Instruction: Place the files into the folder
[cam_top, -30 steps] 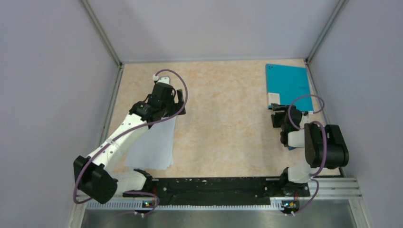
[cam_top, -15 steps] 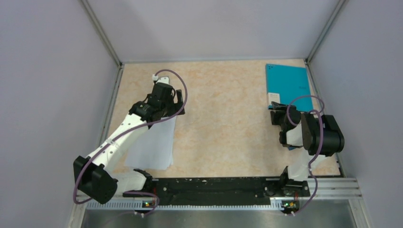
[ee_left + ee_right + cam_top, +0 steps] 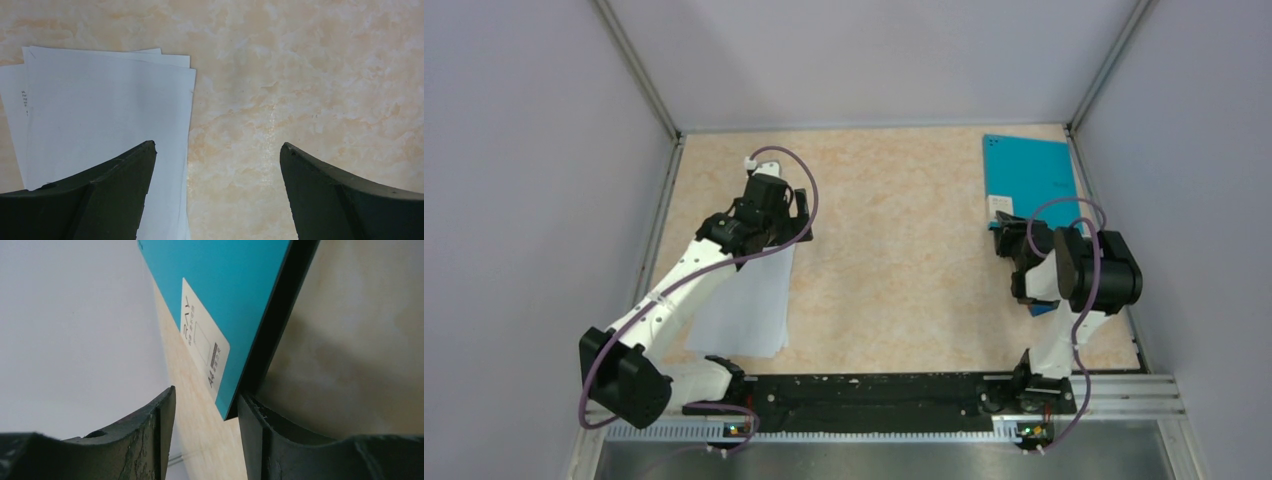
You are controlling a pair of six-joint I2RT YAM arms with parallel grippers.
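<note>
The files (image 3: 749, 300) are a thin stack of white sheets lying at the table's left, partly under my left arm. My left gripper (image 3: 792, 222) hovers over their far right edge. In the left wrist view it (image 3: 217, 147) is open, one finger over the files (image 3: 105, 110) and the other over bare table. The teal folder (image 3: 1027, 175) lies shut at the far right. My right gripper (image 3: 1006, 240) is at its near left corner. In the right wrist view the folder (image 3: 220, 285), with its white label (image 3: 202, 340), has that corner between the jaws of my right gripper (image 3: 206, 392). It touches one finger, with a gap to the other.
The marbled beige table (image 3: 894, 230) is walled by grey panels at the left, back and right. A black rail (image 3: 874, 395) with both arm bases runs along the near edge. My right arm hides the folder's near end.
My right gripper's jaws have narrowed around the folder's corner and its elbow has swung left. The left arm and the files have not moved.
</note>
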